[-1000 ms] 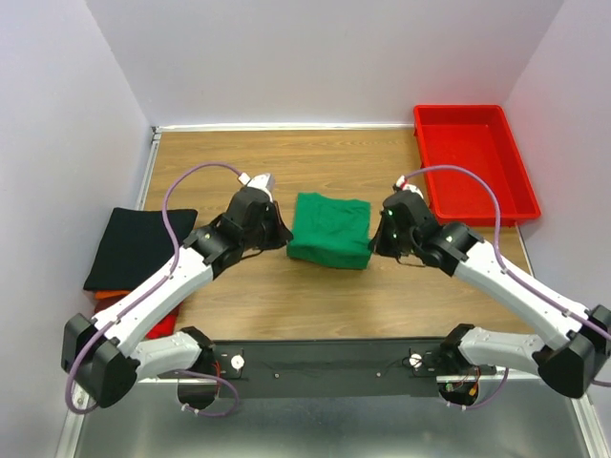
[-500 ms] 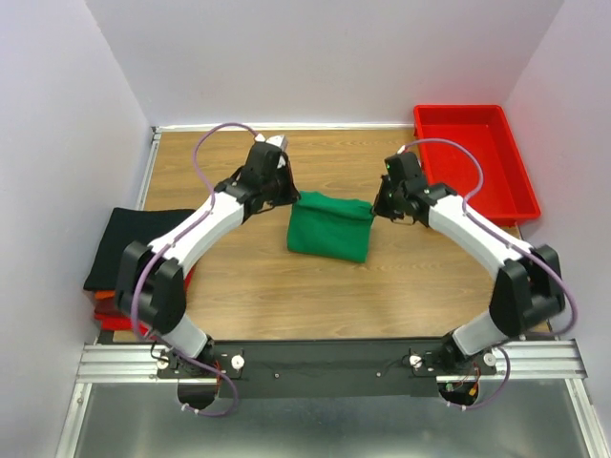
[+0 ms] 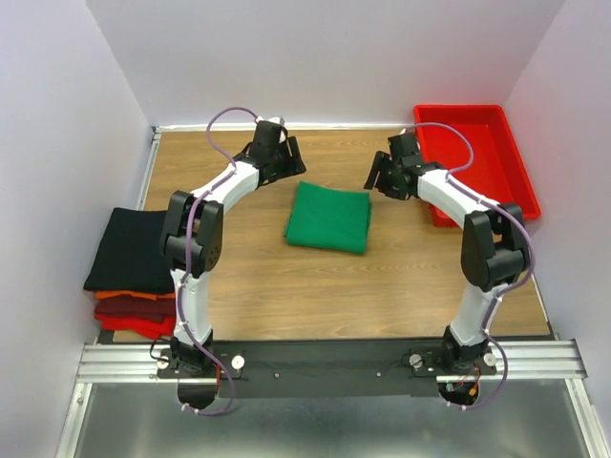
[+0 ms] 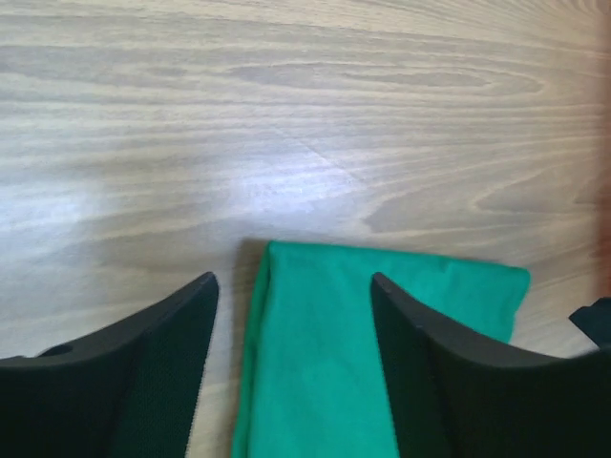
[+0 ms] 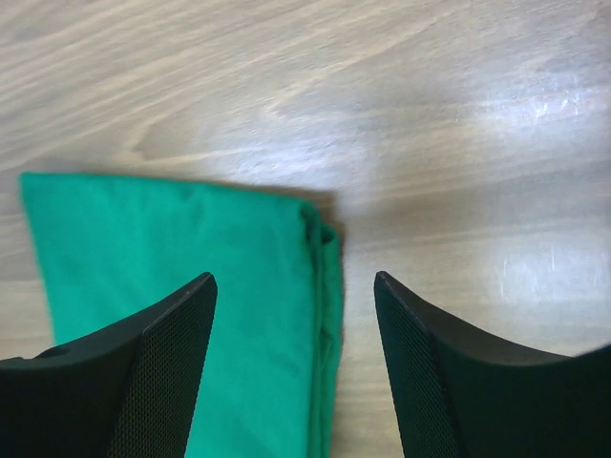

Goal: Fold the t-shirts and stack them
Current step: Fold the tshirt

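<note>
Left pincer (image 4: 291, 281) and right pincer (image 5: 294, 277) hang open, empty, over the green shirt (image 3: 329, 218), at its far corners. Folding seems finished, though its layers are hard to judge; next it needs gripping and carrying onto the black-topped stack (image 3: 134, 250)

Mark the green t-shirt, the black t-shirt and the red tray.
green t-shirt (image 3: 329, 218), top external view, centre of fold
black t-shirt (image 3: 134, 250), top external view, upper face
red tray (image 3: 477, 157), top external view, bare floor

The folded soft cloth t-shirt (image 3: 329, 218) is plain bright green; the flat folded cloth t-shirt topping the left pile (image 3: 134, 246) is plain black, over an orange folded t-shirt (image 3: 119, 295) and a dark red folded t-shirt (image 3: 134, 322); the rigid rectangular plastic tray (image 3: 474, 157) is glossy red; the wooden tabletop (image 3: 286, 286) shows light brown streaked grain.
</note>
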Available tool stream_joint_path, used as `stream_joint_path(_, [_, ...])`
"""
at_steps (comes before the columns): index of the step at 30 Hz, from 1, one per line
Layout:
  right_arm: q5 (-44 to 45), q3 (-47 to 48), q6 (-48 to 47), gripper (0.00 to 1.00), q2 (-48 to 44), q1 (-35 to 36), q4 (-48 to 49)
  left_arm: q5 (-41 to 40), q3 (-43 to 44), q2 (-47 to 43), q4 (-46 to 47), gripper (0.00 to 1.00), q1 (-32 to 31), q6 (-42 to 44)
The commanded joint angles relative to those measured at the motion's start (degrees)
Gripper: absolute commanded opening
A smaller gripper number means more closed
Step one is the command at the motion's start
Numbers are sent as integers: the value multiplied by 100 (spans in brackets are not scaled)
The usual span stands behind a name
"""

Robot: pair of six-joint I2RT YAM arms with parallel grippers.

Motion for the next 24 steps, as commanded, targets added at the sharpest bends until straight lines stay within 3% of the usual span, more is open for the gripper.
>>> stream_joint_path(1, [90,-408,-16,73,-707,122,194,-362,-294,-700,-125,66,-47,-196])
stream_joint_path(6, [318,-1111,134,73,-1024,649,334,-327,-1162,-990,-100,62,-222,-363])
stream_joint_path(7, [380,-1330,186,59,-1051,719,413,-344,-1304,-1130,-13,62,-318,-381])
stream_joint_path(8, [467,-1402,213,51,-1069,833,449,-345,-1445,-1201,32,62,-363,-416])
stream_joint_path(15, [372,-2104,310,26,-1112,1159,730,-415,-2395,-1483,357,60,-715,-504])
stream_joint_path(20, [362,-2817,407,26,-1280,1168,941,-555,-2729,-1614,472,60,-750,-487])
stream_joint_path(24, [389,-3002,389,25,-1236,1168,976,-809,-2546,-1685,235,69,-732,-276])
